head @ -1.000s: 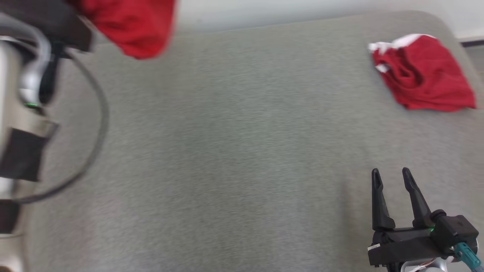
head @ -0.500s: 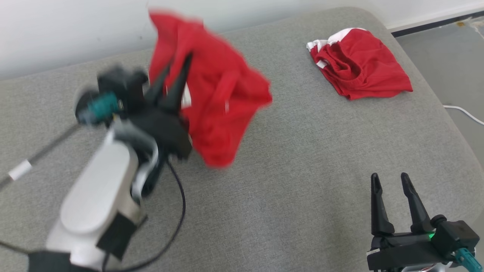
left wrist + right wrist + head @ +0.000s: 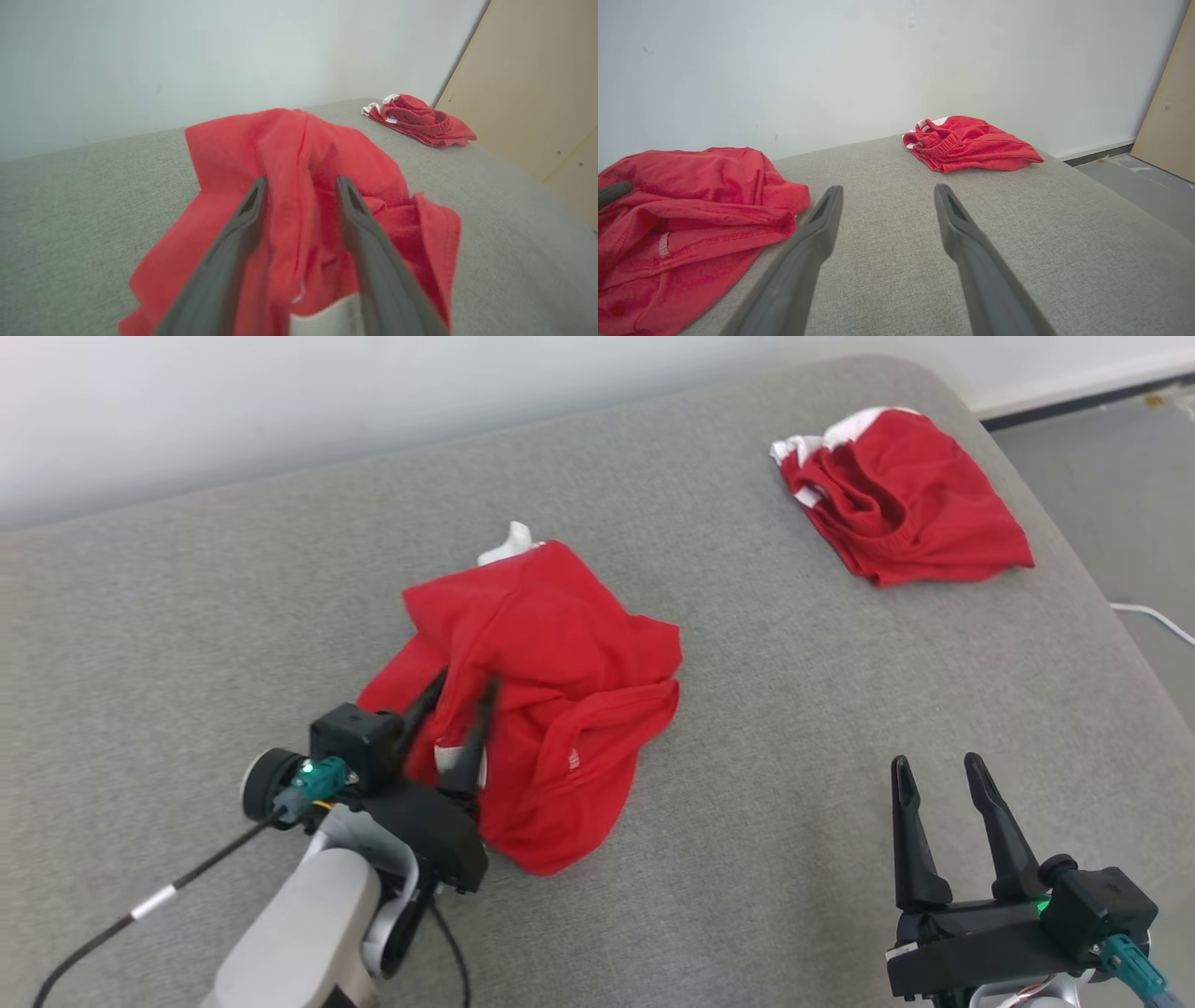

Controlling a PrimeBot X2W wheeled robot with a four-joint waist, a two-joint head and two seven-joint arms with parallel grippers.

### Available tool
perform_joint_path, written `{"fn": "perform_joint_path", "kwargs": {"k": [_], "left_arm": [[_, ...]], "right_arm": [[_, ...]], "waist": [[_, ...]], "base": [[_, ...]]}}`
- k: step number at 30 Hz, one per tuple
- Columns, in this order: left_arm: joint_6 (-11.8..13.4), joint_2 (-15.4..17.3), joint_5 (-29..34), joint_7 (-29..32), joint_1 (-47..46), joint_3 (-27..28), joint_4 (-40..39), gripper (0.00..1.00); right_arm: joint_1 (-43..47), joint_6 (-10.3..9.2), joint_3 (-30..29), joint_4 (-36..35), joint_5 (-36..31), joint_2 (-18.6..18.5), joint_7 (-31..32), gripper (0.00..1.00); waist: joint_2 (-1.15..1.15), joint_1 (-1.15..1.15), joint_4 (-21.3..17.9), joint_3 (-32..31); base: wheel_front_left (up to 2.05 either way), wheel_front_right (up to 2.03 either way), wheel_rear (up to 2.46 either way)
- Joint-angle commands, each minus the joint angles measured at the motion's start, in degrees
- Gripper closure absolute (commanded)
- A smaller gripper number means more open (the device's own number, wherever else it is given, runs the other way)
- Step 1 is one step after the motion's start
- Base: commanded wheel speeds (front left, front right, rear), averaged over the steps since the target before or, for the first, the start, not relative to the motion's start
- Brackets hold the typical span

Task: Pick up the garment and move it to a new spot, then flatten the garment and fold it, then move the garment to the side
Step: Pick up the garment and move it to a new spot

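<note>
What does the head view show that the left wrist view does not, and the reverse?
Head view adds: the open right hand, the left forearm and a white cable on the floor. Left wrist view adds: a beige board at the right. Both: the left hand, open around a fold of the crumpled red garment, a second red garment farther off, and the grey cushion.
</note>
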Motion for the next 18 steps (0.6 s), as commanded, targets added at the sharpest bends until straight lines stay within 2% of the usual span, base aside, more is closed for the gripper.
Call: {"fn": "perform_joint_path", "kwargs": {"k": [1,10,18], "left_arm": [[-0.20,-0.49,0.80,-0.90,0.28,-0.30,-0.11,0.00],[1.17,-0.06,2.54,-3.85,3.01,3.15,-5.21,0.00],[2.75,2.27,5.62,-3.85,10.10,10.22,-13.28,0.00]], "right_arm": [[-0.14,-0.14,-0.01,0.08,-0.63,0.04,-0.20,0.00],[1.44,-0.14,-1.60,-0.09,-2.38,0.03,-0.15,0.00],[2.49,-0.14,-2.04,-0.74,-3.46,0.03,-0.15,0.00]], "waist": [[0.00,0.00,1.34,-1.41],[0.00,0.00,7.00,-6.56],[0.00,0.00,12.23,-8.85]], "base": [[0.00,0.00,0.00],[0.00,0.00,0.00],[0.00,0.00,0.00]]}}
